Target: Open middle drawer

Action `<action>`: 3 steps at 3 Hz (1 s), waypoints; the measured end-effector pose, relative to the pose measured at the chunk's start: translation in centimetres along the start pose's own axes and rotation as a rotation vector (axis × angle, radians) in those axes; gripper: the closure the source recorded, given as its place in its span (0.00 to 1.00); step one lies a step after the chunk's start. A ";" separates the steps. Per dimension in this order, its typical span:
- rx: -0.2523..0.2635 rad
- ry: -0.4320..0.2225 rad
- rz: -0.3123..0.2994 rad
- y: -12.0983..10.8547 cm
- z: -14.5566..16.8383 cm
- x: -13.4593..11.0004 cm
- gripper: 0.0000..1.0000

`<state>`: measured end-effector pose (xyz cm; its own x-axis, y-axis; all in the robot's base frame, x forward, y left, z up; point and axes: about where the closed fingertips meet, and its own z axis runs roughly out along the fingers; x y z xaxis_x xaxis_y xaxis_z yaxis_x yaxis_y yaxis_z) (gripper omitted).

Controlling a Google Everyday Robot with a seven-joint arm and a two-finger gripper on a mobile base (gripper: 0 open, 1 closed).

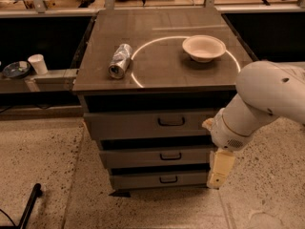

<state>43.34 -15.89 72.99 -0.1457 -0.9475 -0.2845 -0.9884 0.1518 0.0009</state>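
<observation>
The grey cabinet (90,85) has three drawers, all shut. The middle drawer (138,158) is the second one down and has a small dark loop handle (170,156). The taller top drawer (128,124) is above it and the bottom drawer (138,180) is below it. My white arm (267,99) reaches in from the right. My gripper (218,171) hangs down in front of the cabinet's right edge, level with the middle and bottom drawers and to the right of the middle handle. It holds nothing that I can see.
A crushed silver can (119,60) lies on the cabinet top and a white bowl (204,47) stands there inside a ring of light. A paper cup (36,63) and a dark dish (16,69) sit on a ledge at the left. A black bar (28,206) lies on the speckled floor.
</observation>
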 end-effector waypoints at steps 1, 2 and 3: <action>0.008 0.004 -0.004 0.0 -0.7 -0.2 0.00; 0.073 0.080 -0.046 -0.2 0.3 -1.0 0.00; 0.111 0.101 -0.076 0.4 4.3 1.1 0.00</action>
<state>42.92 -15.69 68.51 -0.0794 -0.9800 -0.1823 -0.9868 0.1032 -0.1248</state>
